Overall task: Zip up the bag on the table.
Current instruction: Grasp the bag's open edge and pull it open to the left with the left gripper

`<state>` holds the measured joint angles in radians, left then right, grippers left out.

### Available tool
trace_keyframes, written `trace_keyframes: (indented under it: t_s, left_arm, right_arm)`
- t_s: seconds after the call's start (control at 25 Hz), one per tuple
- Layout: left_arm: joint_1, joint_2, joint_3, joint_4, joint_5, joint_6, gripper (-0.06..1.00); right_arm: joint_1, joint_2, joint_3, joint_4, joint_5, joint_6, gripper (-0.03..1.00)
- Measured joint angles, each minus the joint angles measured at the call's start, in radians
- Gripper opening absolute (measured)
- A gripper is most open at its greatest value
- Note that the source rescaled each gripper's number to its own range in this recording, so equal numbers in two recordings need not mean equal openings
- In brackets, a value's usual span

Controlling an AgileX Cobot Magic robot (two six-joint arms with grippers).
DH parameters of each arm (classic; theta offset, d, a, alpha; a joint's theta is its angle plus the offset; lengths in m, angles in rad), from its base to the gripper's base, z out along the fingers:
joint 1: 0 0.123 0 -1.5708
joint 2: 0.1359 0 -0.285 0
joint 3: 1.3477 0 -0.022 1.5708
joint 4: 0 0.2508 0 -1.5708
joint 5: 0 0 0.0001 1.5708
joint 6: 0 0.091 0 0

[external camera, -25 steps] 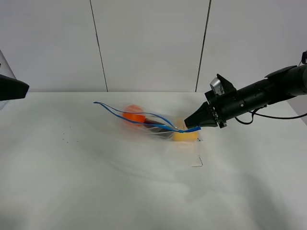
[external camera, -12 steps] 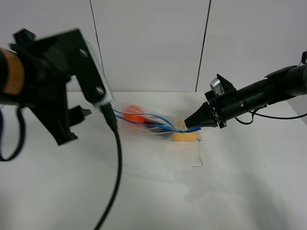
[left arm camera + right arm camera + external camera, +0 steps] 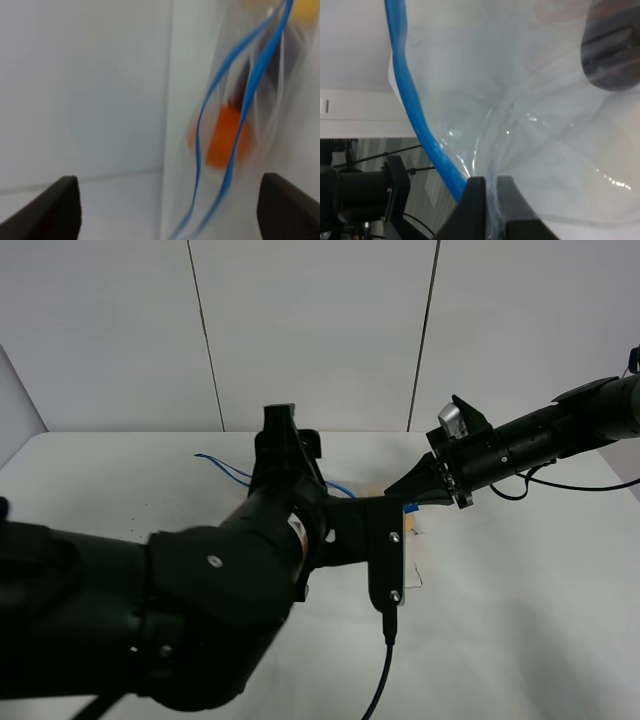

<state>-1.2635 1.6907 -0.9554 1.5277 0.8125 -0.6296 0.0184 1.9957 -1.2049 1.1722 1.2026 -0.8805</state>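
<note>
The clear bag [image 3: 250,100] lies on the white table [image 3: 520,620]. In the left wrist view its two blue zipper strips [image 3: 257,75] stand apart, with orange produce [image 3: 222,135] behind them and yellow produce [image 3: 305,10] farther along. My left gripper [image 3: 170,205] is open, its fingers [image 3: 60,205] wide apart, short of the bag's open end. My left arm [image 3: 230,600] hides most of the bag in the high view; only bits of zipper strip [image 3: 222,468] show. My right gripper [image 3: 408,496] is shut on the bag's corner by the zipper strip [image 3: 417,120].
A grey panelled wall [image 3: 320,330] stands behind the table's far edge. My left arm's cable [image 3: 385,670] hangs over the table's front middle. A small dark mark [image 3: 418,575] is on the table near the bag. A dark shape [image 3: 612,50] shows through the plastic.
My left arm has swung in from the left edge to over the bag, now blocking most of it. The right arm and its grip on the bag have not moved.
</note>
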Motion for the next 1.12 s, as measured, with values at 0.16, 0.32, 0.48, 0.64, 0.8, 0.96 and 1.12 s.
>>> trace_keyframes:
  t_s: [0.16, 0.32, 0.48, 0.64, 0.8, 0.96, 1.12]
  left_arm:
    - [-0.033, 0.064, 0.0, 0.124, -0.013, -0.115, 0.73]
    - [-0.039, 0.109, 0.0, 0.195, -0.058, -0.209, 0.73]
    - [-0.036, 0.172, -0.019, 0.201, -0.075, -0.25, 0.73]
    - [-0.014, 0.222, -0.082, 0.202, -0.079, -0.259, 0.73]
    - [0.021, 0.23, -0.117, 0.209, -0.113, -0.261, 0.73]
    - [0.057, 0.234, -0.119, 0.209, -0.148, -0.263, 0.73]
    - [0.064, 0.236, -0.121, 0.209, -0.165, -0.263, 0.68]
  right_arm:
    - [0.0, 0.0, 0.0, 0.003, 0.0, 0.001, 0.0]
    - [0.0, 0.0, 0.0, 0.01, 0.0, 0.003, 0.0]
    - [0.0, 0.0, 0.0, 0.013, 0.0, 0.003, 0.0]
    - [0.0, 0.0, 0.0, 0.013, 0.0, 0.003, 0.0]
    - [0.0, 0.0, 0.0, 0.013, 0.0, 0.003, 0.0]
    - [0.0, 0.0, 0.0, 0.013, 0.0, 0.003, 0.0]
    - [0.0, 0.0, 0.0, 0.013, 0.0, 0.003, 0.0]
